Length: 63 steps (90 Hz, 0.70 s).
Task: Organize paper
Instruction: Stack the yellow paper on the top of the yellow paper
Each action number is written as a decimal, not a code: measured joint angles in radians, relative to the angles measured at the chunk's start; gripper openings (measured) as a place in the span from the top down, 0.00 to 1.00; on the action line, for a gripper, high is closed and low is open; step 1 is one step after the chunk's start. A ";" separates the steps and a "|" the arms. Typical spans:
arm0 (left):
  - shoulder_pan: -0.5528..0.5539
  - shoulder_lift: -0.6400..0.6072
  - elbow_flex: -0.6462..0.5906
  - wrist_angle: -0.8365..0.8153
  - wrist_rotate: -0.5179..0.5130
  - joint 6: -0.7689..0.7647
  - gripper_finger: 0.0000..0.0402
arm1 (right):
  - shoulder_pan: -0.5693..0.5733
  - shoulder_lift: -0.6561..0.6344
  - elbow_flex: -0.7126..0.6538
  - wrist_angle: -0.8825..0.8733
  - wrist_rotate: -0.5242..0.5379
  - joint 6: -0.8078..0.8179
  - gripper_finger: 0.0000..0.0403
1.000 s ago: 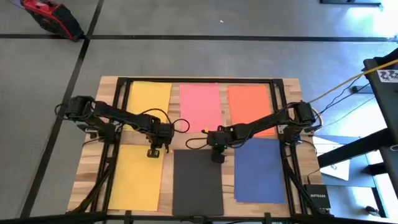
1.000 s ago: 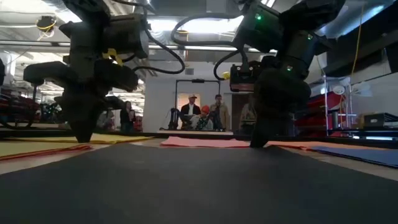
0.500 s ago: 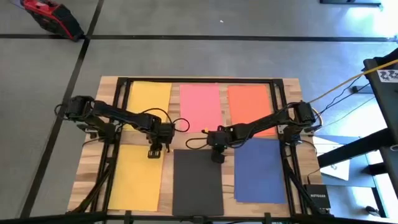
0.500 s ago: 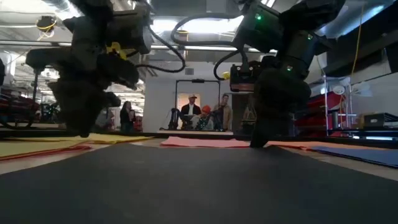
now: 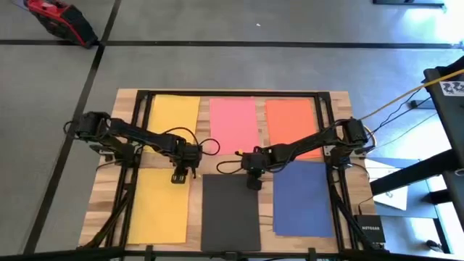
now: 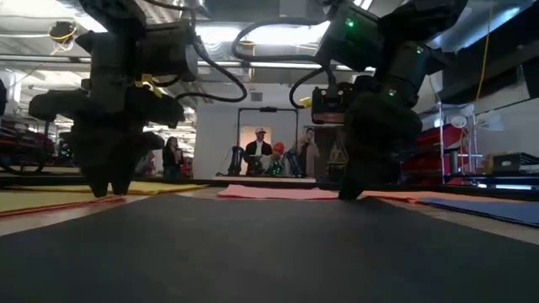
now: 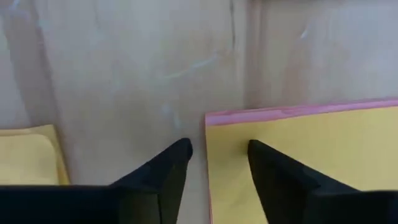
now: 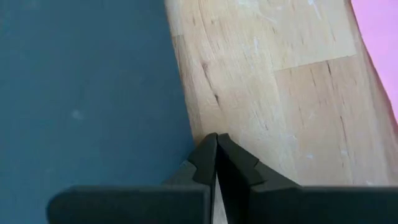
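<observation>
On the pale wooden desk (image 5: pixel 339 109) six piles of thin, limp paper sheets (image 5: pixel 232 122) lie flat; my left gripper (image 7: pixel 217 152), jaws parted, straddles a yellow sheet's (image 7: pixel 298 155) corner edge, while my right gripper (image 8: pixel 216 149), jaws closed empty, sits beside the black sheet's (image 5: pixel 230 210) corner.

both arms are matte black, built of slim jointed links with looping black cables. the right arm (image 6: pixel 379 93) shows a small green light; each gripper carries tapered black fingers (image 7: pixel 168 171).
</observation>
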 joint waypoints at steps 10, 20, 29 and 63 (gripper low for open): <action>0.001 0.000 0.000 -0.002 -0.009 0.015 0.79 | 0.000 0.000 0.000 0.000 0.000 0.000 1.00; 0.002 0.000 0.004 -0.015 -0.010 0.029 0.93 | 0.000 0.000 0.000 0.000 0.000 0.001 1.00; 0.002 0.000 0.023 -0.053 -0.007 0.020 0.98 | 0.000 0.000 0.000 0.000 0.000 0.002 1.00; 0.000 0.000 0.134 -0.185 -0.086 0.082 1.00 | 0.000 0.000 0.000 0.000 0.000 0.002 1.00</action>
